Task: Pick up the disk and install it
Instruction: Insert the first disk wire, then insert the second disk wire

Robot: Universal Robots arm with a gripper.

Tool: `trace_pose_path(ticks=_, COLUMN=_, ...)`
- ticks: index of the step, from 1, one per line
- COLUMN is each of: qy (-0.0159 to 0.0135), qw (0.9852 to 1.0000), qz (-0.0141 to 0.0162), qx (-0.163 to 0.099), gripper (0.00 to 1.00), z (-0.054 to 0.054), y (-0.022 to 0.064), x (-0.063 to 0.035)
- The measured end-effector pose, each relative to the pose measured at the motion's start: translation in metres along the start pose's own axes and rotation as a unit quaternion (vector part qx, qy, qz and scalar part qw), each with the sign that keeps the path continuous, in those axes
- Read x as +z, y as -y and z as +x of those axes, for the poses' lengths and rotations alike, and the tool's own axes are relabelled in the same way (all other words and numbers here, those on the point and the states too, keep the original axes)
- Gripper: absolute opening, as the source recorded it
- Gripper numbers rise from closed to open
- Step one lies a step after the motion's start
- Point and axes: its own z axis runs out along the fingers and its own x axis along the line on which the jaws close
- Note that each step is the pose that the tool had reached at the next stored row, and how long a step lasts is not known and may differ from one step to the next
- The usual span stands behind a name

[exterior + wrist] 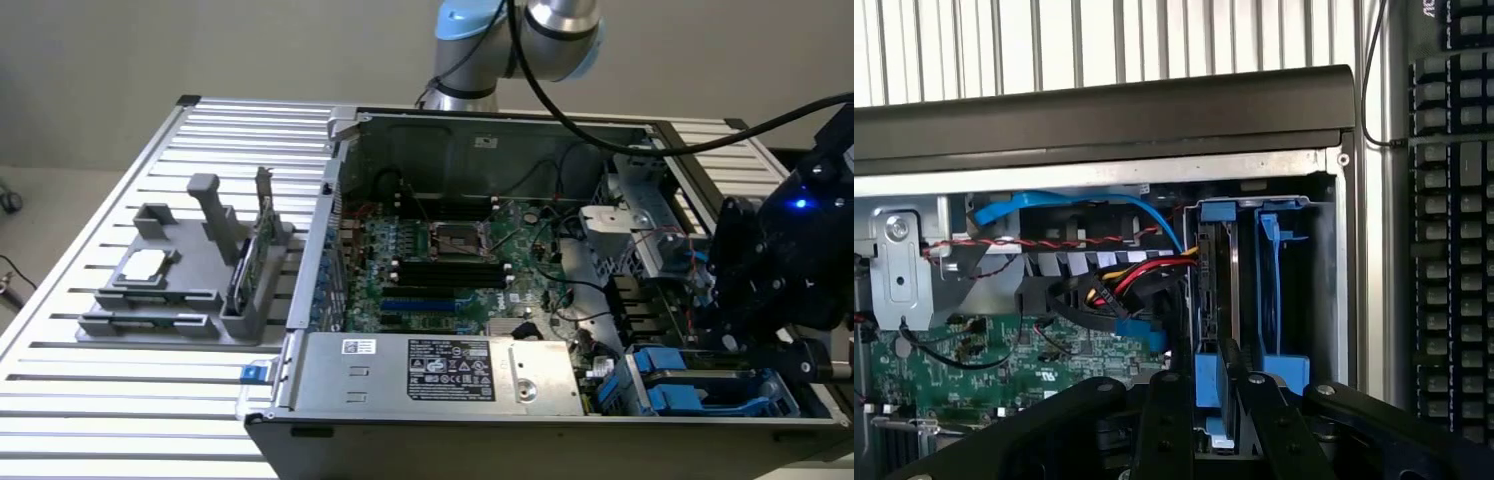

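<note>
The disk [1218, 285] stands on edge in the drive bay at the corner of the open computer case [627, 130], silver-grey inside its blue carrier. My gripper [1216, 378] reaches down onto the near end of that carrier, one black finger on each side of the blue end piece, part open. In the exterior view the black gripper [750, 345] hangs over the drive bay at the case's right front corner and the disk still shows there.
A second blue carrier [1274, 290] sits in the slot right beside the disk. Red, yellow and blue cables [1124, 280] run close to the bay. A keyboard [1454, 250] lies outside the case. A grey fixture [160, 290] holding a processor chip [144, 265] stands at the exterior view's left.
</note>
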Motion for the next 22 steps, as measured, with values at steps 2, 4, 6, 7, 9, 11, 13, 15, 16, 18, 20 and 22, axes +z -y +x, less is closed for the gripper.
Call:
trace_pose_path(ticks=2, qy=0.0000, qw=1.0000, qz=0.0003, qx=-0.002, gripper=0.25, z=0.000, y=0.0039, x=-0.0003)
trace_pose_path(ticks=4, qy=-0.0002, qw=1.0000, qz=0.0005, qx=-0.003, gripper=0.25, z=0.000, y=0.0089, x=-0.0005)
trace_pose_path(ticks=6, qy=-0.0003, qw=1.0000, qz=0.0008, qx=-0.005, gripper=0.25, z=-0.001, y=0.0139, x=-0.0008)
trace_pose_path(ticks=7, qy=-0.0004, qw=1.0000, qz=0.0007, qx=-0.005, gripper=0.25, z=-0.001, y=0.0141, x=-0.0008)
trace_pose_path(ticks=9, qy=-0.0005, qw=1.0000, qz=0.0008, qx=-0.005, gripper=0.25, z=-0.001, y=0.0141, x=-0.0008)
trace_pose_path(ticks=11, qy=-0.0006, qw=1.0000, qz=0.0008, qx=-0.005, gripper=0.25, z=-0.001, y=0.0141, x=-0.0008)
trace_pose_path(ticks=13, qy=-0.0006, qw=1.0000, qz=0.0008, qx=-0.005, gripper=0.25, z=-0.001, y=0.0141, x=-0.0008)
trace_pose_path(ticks=15, qy=-0.0008, qw=1.0000, qz=0.0008, qx=-0.005, gripper=0.25, z=-0.001, y=0.0141, x=-0.0008)
trace_pose_path(ticks=16, qy=-0.0008, qw=1.0000, qz=0.0008, qx=-0.005, gripper=0.25, z=-0.001, y=0.0141, x=-0.0008)
trace_pose_path(ticks=18, qy=-0.0009, qw=1.0000, qz=0.0008, qx=-0.005, gripper=0.25, z=-0.001, y=0.0141, x=-0.0008)
trace_pose_path(ticks=20, qy=-0.0009, qw=1.0000, qz=0.0008, qx=-0.005, gripper=0.25, z=-0.001, y=0.0141, x=-0.0008)
trace_pose_path(ticks=22, qy=-0.0010, qw=1.0000, qz=0.0008, qx=-0.005, gripper=0.25, z=-0.001, y=0.0141, x=-0.0008)
